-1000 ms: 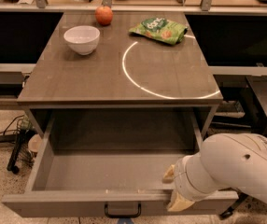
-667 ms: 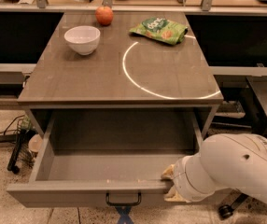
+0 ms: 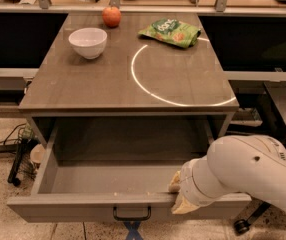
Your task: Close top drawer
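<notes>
The top drawer (image 3: 83,207) is a wide grey wooden drawer pulled out from under the table, empty inside, with a small dark pull handle (image 3: 132,214) at the centre of its front panel. My gripper (image 3: 178,198) is at the right part of the front panel's top edge, its pale fingers against the panel. The white arm (image 3: 243,174) comes in from the lower right and hides part of the top edge of the drawer front.
On the grey tabletop (image 3: 83,84) stand a white bowl (image 3: 88,42), a red apple (image 3: 111,16) and a green snack bag (image 3: 171,32). Cables and a black stand (image 3: 20,159) lie on the floor at the left. A dark chair base (image 3: 278,109) is at the right.
The drawer front has slid in toward the table, with my gripper moving along with it at the front edge.
</notes>
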Available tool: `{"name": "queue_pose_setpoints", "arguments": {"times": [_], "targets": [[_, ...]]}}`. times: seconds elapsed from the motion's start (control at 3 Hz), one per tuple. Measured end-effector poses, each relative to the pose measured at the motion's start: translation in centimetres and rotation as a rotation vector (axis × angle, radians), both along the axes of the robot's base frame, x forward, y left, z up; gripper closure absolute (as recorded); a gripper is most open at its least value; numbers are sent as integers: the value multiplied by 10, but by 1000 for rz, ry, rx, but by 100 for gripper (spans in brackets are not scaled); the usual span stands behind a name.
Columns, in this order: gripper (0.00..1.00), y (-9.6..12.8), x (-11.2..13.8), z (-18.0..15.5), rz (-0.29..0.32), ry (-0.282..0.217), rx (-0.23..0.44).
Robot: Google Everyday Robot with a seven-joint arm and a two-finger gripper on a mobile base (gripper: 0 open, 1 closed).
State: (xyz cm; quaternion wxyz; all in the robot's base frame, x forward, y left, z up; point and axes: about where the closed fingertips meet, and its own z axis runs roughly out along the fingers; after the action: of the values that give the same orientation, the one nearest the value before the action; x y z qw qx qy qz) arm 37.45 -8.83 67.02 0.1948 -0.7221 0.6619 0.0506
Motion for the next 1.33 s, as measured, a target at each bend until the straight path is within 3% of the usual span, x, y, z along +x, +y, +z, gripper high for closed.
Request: {"name": "queue_pose_setpoints", "arguments": {"times": [0.67, 1.0, 1.33], "targets": [[100, 13, 12, 5, 14, -21, 14], [100, 34, 35, 13, 27, -60, 37], [100, 34, 35, 13, 27, -61, 37]]}}
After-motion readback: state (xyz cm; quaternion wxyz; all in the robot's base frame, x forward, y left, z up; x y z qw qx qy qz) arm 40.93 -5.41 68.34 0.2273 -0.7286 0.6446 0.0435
